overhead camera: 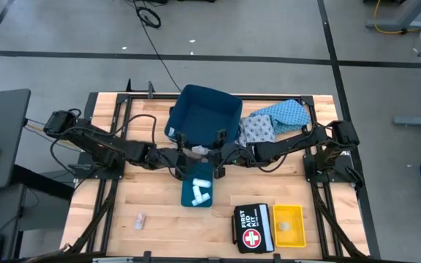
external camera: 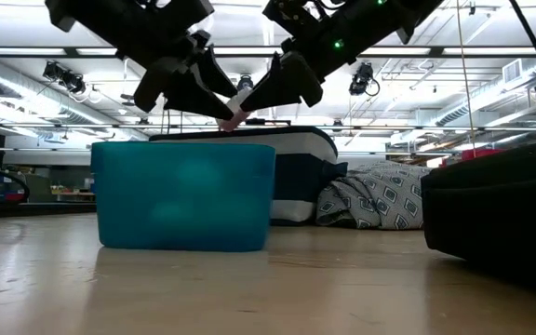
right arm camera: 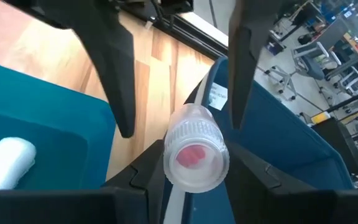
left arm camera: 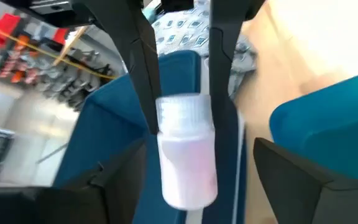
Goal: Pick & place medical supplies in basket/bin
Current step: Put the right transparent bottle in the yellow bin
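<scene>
High view, bottle (overhead camera: 199,151): small, clear, white-capped, in mid-air between both arms.
Right gripper (overhead camera: 217,151): clamped on bottle.
Left gripper (overhead camera: 184,153): fingers spread, off bottle.
Long axis: arm to arm, cap toward right.
Blue bin (overhead camera: 188,92): just behind bottle.

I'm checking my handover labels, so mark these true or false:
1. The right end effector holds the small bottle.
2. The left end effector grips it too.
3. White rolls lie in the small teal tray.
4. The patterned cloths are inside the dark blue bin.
1. True: the right end effector is shut on the small bottle.
2. False: the left end effector is open, with its fingers clear of the bottle.
3. True: the white rolls lie in the small teal tray.
4. False: the patterned cloths lie on the table beside the dark blue bin.
</scene>
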Motion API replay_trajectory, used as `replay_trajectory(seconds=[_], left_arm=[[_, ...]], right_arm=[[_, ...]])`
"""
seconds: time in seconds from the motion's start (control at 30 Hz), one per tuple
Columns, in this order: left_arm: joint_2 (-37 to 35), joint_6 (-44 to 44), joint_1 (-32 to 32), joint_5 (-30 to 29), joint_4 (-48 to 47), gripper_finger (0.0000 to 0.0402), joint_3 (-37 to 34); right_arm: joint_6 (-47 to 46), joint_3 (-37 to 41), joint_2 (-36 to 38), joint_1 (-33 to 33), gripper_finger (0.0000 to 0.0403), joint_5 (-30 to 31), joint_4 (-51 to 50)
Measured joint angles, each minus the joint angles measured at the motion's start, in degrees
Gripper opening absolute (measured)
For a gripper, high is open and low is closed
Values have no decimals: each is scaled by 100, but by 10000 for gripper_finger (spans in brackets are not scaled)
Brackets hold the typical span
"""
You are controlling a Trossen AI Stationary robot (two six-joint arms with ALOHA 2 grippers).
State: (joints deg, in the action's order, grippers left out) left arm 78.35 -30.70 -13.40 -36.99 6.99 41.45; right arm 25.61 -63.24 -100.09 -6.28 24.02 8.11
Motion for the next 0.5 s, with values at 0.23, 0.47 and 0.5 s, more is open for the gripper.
replay_trajectory(seconds=[0.23,0.47,0.5], left_arm=[[-72,10,-230,-882,-235,283,0],[-250,415,-372,-894,-464,276,0],[-282,468,-389,-820,-478,276,0]], right_arm=[[-43,0,0,-9,133,180,-31],[-344,0,84,-173,133,146,-329],[-413,0,131,-211,133,96,-408]])
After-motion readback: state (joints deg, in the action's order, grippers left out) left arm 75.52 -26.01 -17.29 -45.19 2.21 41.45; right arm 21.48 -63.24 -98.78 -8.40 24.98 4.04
